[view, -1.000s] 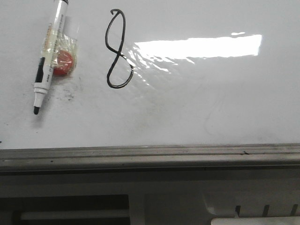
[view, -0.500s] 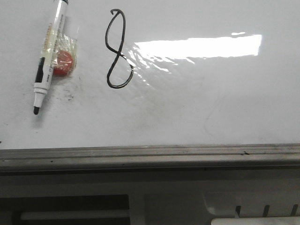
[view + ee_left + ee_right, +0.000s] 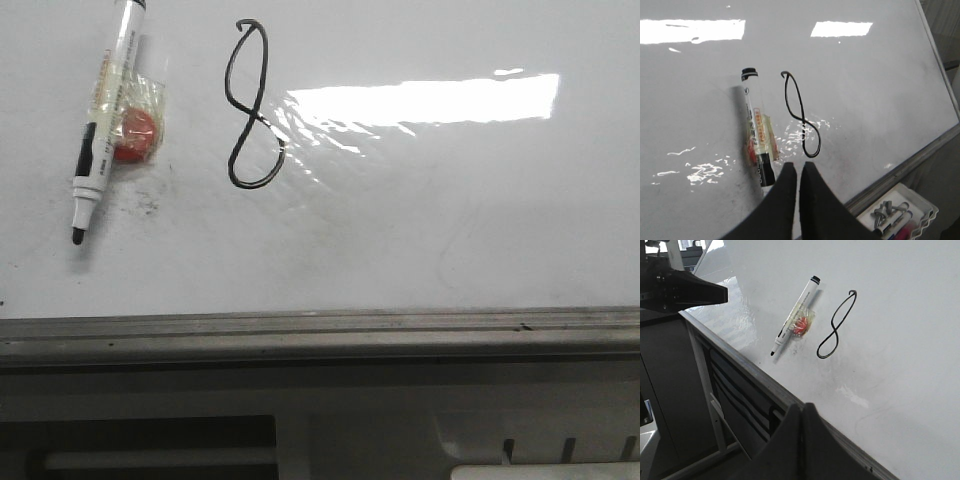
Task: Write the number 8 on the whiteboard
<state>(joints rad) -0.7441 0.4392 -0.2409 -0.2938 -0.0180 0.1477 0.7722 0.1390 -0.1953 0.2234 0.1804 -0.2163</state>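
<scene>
Number 8 [image 3: 250, 105]: thin black line, tall and narrow, two loops; it sits on the whiteboard [image 3: 450, 220] just beside the marker [image 3: 103, 125], apart from it.
Task state: the figure looks drawn, so the job seems done or nearly so.
Left tool [image 3: 799, 175]: fingers pressed together, pinching nothing, hanging above the marker's tip end.
Right tool [image 3: 802, 415]: fingers pressed together, empty, near the board's grey rim.
Marker: white plastic barrel, black tip uncapped, lying on a red round thing [image 3: 133, 135] under clear tape.
Surface: glossy white, glare patches, faint grey smudges.
Risk: fresh ink on a slick board would smear if a tool brushed it; the uncapped tip could dry.
</scene>
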